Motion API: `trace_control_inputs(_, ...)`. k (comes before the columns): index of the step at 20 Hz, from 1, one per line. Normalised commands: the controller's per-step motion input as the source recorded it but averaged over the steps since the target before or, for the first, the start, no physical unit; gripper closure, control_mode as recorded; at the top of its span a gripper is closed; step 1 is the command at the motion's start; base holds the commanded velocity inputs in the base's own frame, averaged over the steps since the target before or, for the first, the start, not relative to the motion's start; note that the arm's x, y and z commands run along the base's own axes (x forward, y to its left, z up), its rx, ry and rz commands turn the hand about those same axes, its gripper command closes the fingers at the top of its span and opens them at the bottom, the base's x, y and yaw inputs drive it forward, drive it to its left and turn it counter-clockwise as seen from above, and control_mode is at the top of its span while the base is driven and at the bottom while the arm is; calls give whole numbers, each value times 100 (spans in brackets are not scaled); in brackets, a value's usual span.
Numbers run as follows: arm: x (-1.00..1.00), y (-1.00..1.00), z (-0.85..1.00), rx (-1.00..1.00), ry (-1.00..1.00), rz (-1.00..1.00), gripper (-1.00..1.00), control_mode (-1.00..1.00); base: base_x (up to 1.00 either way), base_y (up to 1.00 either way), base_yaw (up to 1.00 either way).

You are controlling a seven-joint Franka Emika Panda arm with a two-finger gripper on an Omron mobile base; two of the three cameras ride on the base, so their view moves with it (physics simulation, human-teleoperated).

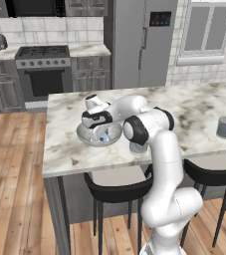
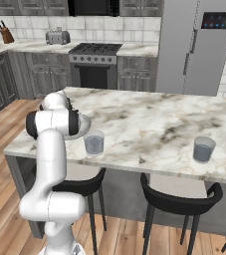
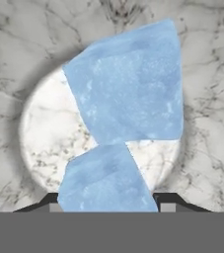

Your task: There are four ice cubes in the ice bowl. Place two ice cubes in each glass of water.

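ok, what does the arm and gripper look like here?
Glossy white rounded arm segments with dark joint bands, rising from a bulbous white base link. The gripper has a white body with a dark band. Its two fingertips are small and dark. No visible cables or markings.

Lighting: even, bright, diffuse; no clear source. Shadows soft, faint under stools (image 1: 117, 191) at 6 o'clock of counter (image 2: 149, 124). No glare or lens distortion. Base views low-res, slightly soft. Hand view: ice cubes (image 3: 128, 84) v. close, edges soft, pixelated; dark ring around bowl base.
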Motion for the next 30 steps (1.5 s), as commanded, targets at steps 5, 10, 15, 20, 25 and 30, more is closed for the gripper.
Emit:
trace_control_inputs(5,-6,-6,30,1,0,1,100,-100,0,0,0)
trace_control_inputs(10,-15,-23,76,2,-1,0,100,-100,0,0,0)
trace_control_inputs(15,-45,-10,61,5,-12,-2,100,-100,0,0,0)
trace_control_inputs(20,-66,-15,34,8,-19,-7,100,-100,0,0,0)
trace_control_inputs(25,-67,-31,2,12,-25,-13,100,-100,0,0,0)
trace_control_inputs(30,-41,-43,15,17,-19,-11,100,-100,0,0,0)
